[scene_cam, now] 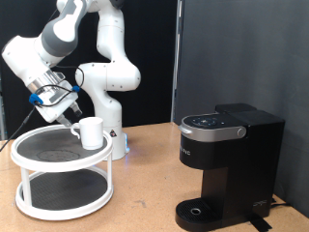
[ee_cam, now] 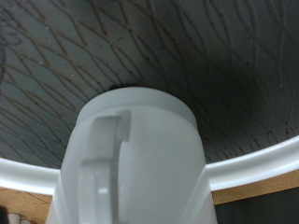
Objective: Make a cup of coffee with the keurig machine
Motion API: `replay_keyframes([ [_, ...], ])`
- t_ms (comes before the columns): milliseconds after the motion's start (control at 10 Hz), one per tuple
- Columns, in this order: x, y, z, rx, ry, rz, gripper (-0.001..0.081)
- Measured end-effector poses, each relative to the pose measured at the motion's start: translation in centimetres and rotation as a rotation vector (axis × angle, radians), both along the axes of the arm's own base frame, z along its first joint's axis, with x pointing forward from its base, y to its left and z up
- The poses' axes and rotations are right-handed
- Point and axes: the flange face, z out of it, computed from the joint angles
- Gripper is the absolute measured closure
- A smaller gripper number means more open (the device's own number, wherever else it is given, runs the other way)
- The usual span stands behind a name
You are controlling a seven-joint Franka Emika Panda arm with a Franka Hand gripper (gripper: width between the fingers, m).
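Observation:
The white cup (scene_cam: 91, 131) stands upright on the top tier of a white two-tier round stand (scene_cam: 58, 167) at the exterior view's left. My gripper (scene_cam: 71, 113) hangs just above and to the left of the cup, close to it. In the wrist view the cup (ee_cam: 140, 159) fills the middle, its handle facing the camera, and my fingers do not show. The black keurig machine (scene_cam: 227, 159) stands at the exterior view's right with its lid down and nothing on its round drip tray (scene_cam: 201, 211).
The stand's top has a dark mesh surface (ee_cam: 187, 47) with a raised white rim (ee_cam: 257, 161). The robot's white base (scene_cam: 108, 106) is behind the stand. A dark curtain hangs behind the wooden table (scene_cam: 145, 193).

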Motion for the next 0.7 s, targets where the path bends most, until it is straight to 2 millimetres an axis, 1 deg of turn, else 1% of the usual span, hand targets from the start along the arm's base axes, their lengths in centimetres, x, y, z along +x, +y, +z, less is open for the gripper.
replay_keyframes([
  [300,0.06,-0.01,-0.7,0.005,0.009,0.005,0.0072],
  [500,0.09,0.0,-0.81,0.005,0.003,0.01,0.0072],
  [600,0.12,-0.01,-0.81,0.006,-0.003,0.008,0.0184],
  [700,0.15,-0.07,-0.82,0.003,-0.006,0.004,0.0184],
])
